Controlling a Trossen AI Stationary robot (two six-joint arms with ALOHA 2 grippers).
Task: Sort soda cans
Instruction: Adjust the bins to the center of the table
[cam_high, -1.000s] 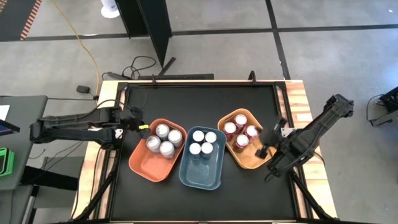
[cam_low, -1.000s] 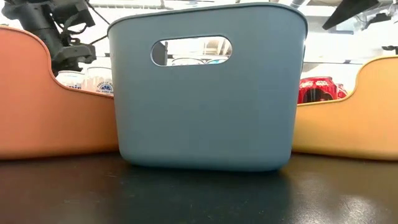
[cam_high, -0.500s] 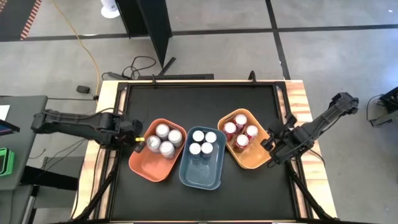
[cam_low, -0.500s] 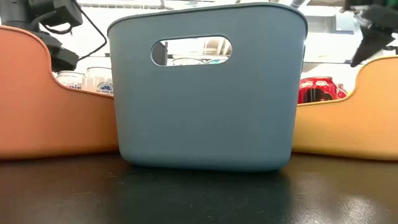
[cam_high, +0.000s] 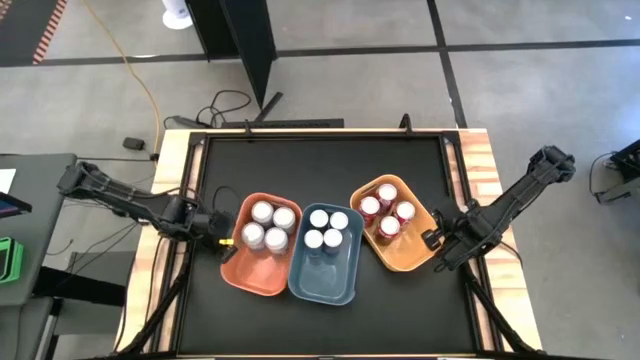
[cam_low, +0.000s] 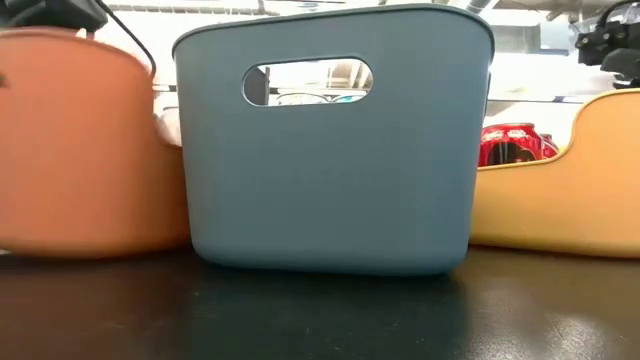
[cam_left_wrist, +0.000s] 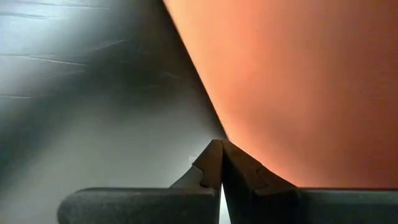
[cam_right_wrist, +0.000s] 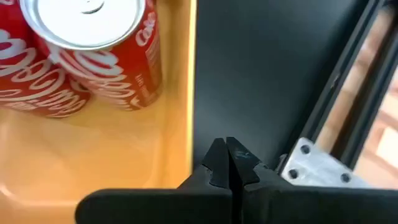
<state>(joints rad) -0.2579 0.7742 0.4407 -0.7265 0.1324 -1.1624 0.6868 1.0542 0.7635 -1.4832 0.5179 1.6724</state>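
Observation:
Three bins stand side by side on the black table: an orange bin (cam_high: 250, 275) with several silver-white cans (cam_high: 265, 225), a blue bin (cam_high: 320, 277) with several silver-topped cans (cam_high: 327, 228), and a yellow bin (cam_high: 405, 258) with several red cans (cam_high: 385, 213). My left gripper (cam_high: 222, 241) is shut at the orange bin's left side. My right gripper (cam_high: 432, 241) is shut well above the table just off the yellow bin's right side. The red cans (cam_right_wrist: 87, 50) stand upright on the yellow floor. My left gripper (cam_left_wrist: 221, 146) presses its shut fingertips against the outer face of the orange bin's left wall (cam_left_wrist: 249, 134), pointing steeply down from the table's left. The bin stands on the table. My right gripper (cam_right_wrist: 228, 144) has its shut tips close beside the yellow bin's right wall (cam_right_wrist: 189, 93); whether they touch I cannot tell.
The orange bin's right side sits close against the blue bin (cam_low: 330, 180). The table has wooden side rails (cam_high: 480, 160), and a metal bracket (cam_right_wrist: 311, 165) lies just right of my right gripper. Bare black tabletop lies beyond the bins toward the far edge (cam_high: 320, 160).
My left gripper moved toward the near edge, staying low at the orange bin's left side. The orange bin slid right toward the blue bin and turned from slanted to nearly parallel with it. The yellow and blue bins stayed put.

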